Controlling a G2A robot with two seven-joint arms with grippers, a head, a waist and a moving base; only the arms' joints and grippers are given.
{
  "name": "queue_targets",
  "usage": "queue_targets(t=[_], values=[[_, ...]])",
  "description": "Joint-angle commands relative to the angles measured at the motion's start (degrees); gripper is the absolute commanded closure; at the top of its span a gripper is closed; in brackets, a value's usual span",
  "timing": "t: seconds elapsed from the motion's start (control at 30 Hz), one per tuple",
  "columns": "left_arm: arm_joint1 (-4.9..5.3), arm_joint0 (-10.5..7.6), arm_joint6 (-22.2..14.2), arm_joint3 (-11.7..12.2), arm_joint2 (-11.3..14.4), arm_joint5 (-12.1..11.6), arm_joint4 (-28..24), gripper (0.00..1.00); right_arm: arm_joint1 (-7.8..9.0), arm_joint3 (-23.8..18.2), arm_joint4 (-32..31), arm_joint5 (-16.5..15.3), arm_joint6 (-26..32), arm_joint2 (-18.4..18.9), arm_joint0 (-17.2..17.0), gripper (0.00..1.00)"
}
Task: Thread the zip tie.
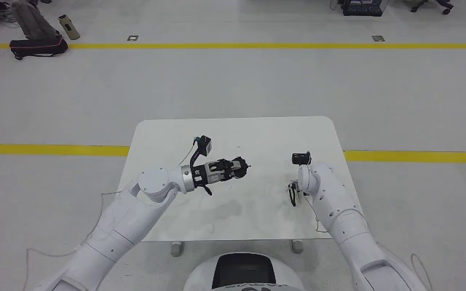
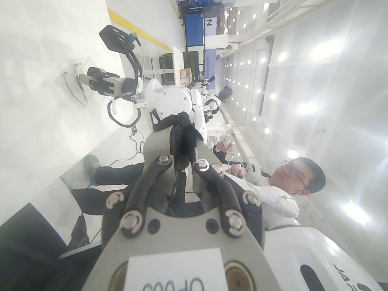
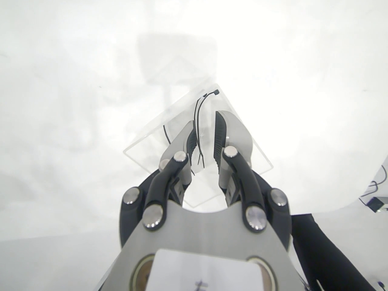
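Right gripper hangs spread over the zip tie on the clear plate, right side of the table.
The tie looks light, springy and slick, so it is best pinched mid-strap. Left gripper is pressed together.

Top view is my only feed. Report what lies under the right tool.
Observer: A clear plate lies under the right tool, with thin black zip ties lying on it.
Operator: Give me that tool's jaw state.
Observer: Open. In its wrist view, one tie's strap runs through the gap between the jaws, close to one of them.
Operator: Now report the left tool.
Observer: The left tool is shut. A thin black strand runs back from its jaws, probably a zip tie's tail.
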Motion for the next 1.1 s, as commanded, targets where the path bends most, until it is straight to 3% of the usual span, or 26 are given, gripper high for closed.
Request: queue_targets(t=[0.0, 0.63, 1.07], values=[[0.00, 0.00, 0.0, 0.0, 0.0, 0.0, 0.0, 1.00, -0.01, 0.3, -0.1, -0.1, -0.1, 0.0, 0.0, 0.85], [0.00, 0.00, 0.0, 0.0, 0.0, 0.0, 0.0, 1.00, -0.52, 4.0, 0.6, 0.0, -1.7, -0.9, 1.2, 0.88], [0.00, 0.00, 0.0, 0.0, 0.0, 0.0, 0.0, 1.00, -0.47, 2.9, 0.9, -0.1, -1.8, -0.5, 1.0, 0.85]])
